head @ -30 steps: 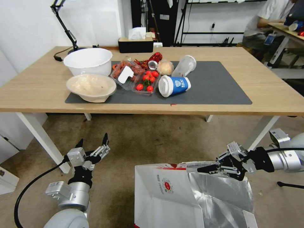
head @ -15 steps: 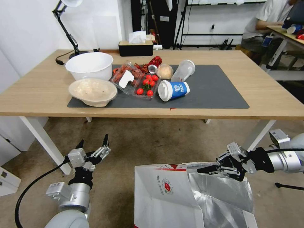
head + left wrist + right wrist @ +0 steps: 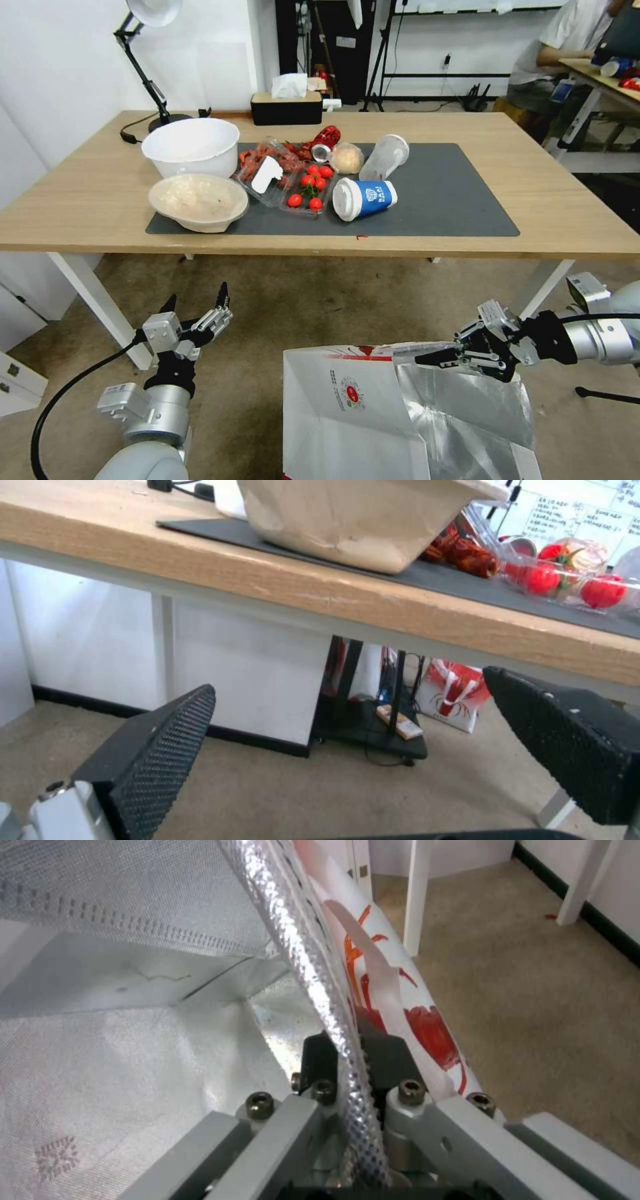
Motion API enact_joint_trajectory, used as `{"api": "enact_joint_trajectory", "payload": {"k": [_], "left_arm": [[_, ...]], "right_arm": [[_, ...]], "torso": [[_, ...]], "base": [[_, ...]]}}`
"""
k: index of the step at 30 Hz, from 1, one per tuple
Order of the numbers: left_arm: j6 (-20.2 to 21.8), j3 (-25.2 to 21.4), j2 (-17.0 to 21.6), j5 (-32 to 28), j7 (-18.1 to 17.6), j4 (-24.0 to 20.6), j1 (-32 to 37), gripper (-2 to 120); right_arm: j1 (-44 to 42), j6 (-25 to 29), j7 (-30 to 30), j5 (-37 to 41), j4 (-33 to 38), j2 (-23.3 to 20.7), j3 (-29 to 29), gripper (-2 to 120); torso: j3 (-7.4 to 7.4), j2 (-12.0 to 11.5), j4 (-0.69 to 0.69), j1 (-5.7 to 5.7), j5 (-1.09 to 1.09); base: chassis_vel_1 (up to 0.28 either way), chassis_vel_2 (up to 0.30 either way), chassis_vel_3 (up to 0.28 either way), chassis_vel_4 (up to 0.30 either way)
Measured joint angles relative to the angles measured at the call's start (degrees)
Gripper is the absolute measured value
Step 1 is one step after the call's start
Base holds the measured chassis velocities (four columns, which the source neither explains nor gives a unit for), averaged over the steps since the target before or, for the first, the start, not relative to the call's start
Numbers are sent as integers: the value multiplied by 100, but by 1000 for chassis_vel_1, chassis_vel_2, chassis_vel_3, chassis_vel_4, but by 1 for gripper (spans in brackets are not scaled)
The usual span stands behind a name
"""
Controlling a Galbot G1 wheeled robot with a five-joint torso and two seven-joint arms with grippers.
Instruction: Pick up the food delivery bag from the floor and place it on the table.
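The food delivery bag (image 3: 347, 413) stands open at the lower centre of the head view, a white face with a small round red logo and silver foil inside. My right gripper (image 3: 427, 357) is shut on its top rim from the right. In the right wrist view the right gripper (image 3: 347, 1055) clamps the foil rim, with the bag's red crayfish print (image 3: 433, 1035) just outside. My left gripper (image 3: 197, 310) is open and holds nothing, left of the bag above the floor (image 3: 320, 300). In the left wrist view the left gripper (image 3: 360, 740) faces the table (image 3: 400, 605) edge. The table (image 3: 567, 200) stands ahead.
A dark grey mat (image 3: 453, 200) carries a white bowl (image 3: 191, 145), a beige bowl (image 3: 198, 201), a tray of tomatoes (image 3: 308, 190), a blue cup (image 3: 363, 198) and a clear cup (image 3: 385, 157). White table legs (image 3: 93, 300) flank the floor. A small white bag (image 3: 453, 695) sits under the table.
The table sits lower in the head view, so the camera has moved. Both grippers and the bag keep their places in the picture, with the right gripper still shut on the rim.
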Motion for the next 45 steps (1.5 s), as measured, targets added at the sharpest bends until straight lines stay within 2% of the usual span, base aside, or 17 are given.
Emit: {"api": "enact_joint_trajectory", "payload": {"k": [43, 45], "left_arm": [[44, 3, 45, -1, 4, -38, 48, 100], [50, 5, 50, 14, 10, -47, 51, 100]], "right_arm": [[7, 15, 10, -7, 11, -18, -4, 0], [8, 16, 10, -7, 15, -21, -3, 0]], "torso": [[603, 1045, 0, 440, 0], [692, 1195, 0, 502, 0]], "base": [[0, 0, 0, 0], [0, 0, 0, 0]]}}
